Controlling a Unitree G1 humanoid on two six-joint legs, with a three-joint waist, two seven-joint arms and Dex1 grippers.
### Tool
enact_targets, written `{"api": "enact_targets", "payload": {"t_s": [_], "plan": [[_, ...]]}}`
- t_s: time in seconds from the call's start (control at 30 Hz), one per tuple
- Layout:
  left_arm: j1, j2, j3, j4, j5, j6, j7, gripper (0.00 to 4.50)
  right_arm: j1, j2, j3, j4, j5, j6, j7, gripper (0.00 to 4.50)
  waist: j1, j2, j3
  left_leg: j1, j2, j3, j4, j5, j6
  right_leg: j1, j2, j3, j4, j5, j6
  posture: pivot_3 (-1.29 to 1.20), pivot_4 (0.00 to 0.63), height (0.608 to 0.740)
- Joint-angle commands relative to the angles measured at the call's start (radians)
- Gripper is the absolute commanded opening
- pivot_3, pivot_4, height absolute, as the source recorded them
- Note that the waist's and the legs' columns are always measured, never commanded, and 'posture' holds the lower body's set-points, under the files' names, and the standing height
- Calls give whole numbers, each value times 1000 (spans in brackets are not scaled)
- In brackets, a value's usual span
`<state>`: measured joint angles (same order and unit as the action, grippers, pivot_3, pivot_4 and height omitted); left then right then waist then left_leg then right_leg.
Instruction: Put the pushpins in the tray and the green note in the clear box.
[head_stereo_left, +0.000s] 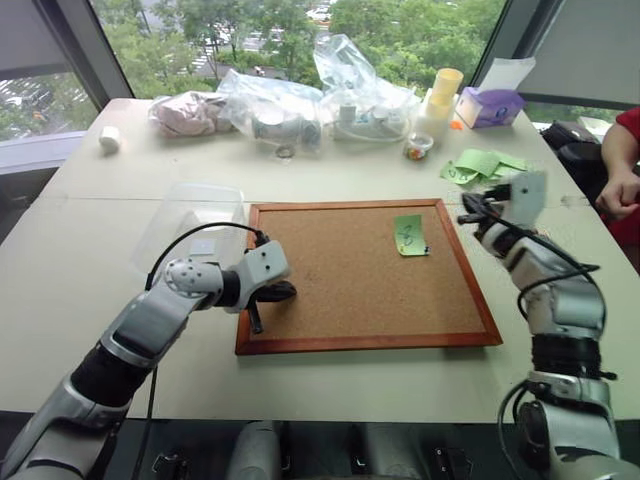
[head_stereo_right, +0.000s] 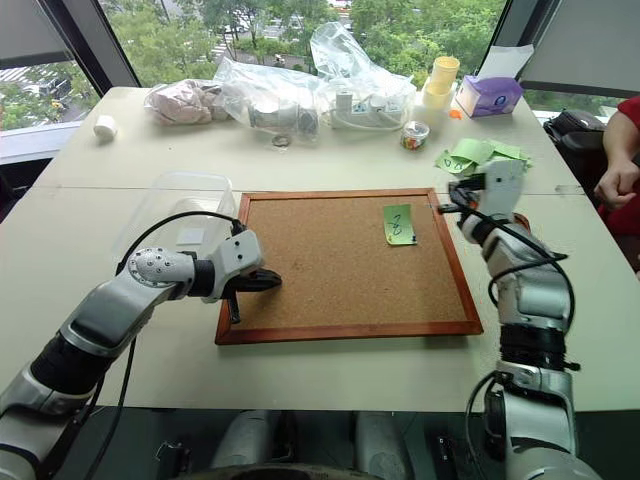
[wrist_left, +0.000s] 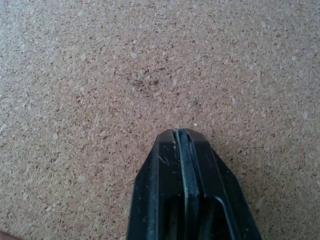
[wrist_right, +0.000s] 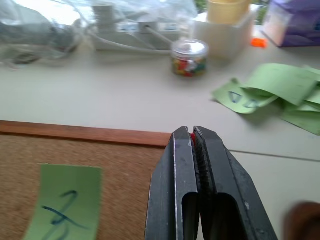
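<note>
Right gripper (wrist_right: 192, 134) pinching red pushpin (wrist_right: 192, 135), clear box (head_stereo_left: 190, 215) — contents unclear

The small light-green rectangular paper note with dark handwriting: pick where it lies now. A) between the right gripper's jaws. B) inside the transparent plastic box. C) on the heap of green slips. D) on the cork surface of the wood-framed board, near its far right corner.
D: the small light-green rectangular paper note lies flat on the wood-framed corkboard, apart from the transparent plastic box and the heap of green slips.
</note>
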<state>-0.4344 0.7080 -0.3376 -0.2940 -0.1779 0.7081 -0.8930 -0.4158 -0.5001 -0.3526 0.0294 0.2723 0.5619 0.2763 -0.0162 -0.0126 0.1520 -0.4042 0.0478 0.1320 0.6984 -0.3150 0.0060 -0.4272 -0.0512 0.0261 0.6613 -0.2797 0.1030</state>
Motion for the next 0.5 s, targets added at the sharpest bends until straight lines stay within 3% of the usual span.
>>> {"api": "enact_targets", "payload": {"t_s": [0.03,0.33,0.43,0.5], "plan": [[28,5,-31,10,15,12,-12,0,34,-30,-57,-87,-22,59,-75,44,-2,2,-1,0,0,0,0,0,0,0,0,0,0,0,0,0,150,735],[-12,-27,-49,73,39,-24,-31,0,11,-51,-53,105,-45,39,-90,44,3,7,-4,3,-2,1,0,0,0,2,1,2,0,0,0,0,150,735],[-19,-33,-50,84,45,-30,-35,0,-17,-53,-50,178,-47,19,-88,876,4,7,-4,3,-3,1,0,0,0,2,0,2,0,0,0,0,150,735],[-20,-34,-49,86,47,-32,-37,0,-29,-58,-49,211,-51,4,-87,1822,4,7,-4,3,-3,1,0,0,0,2,1,2,0,0,0,0,150,735]]}}
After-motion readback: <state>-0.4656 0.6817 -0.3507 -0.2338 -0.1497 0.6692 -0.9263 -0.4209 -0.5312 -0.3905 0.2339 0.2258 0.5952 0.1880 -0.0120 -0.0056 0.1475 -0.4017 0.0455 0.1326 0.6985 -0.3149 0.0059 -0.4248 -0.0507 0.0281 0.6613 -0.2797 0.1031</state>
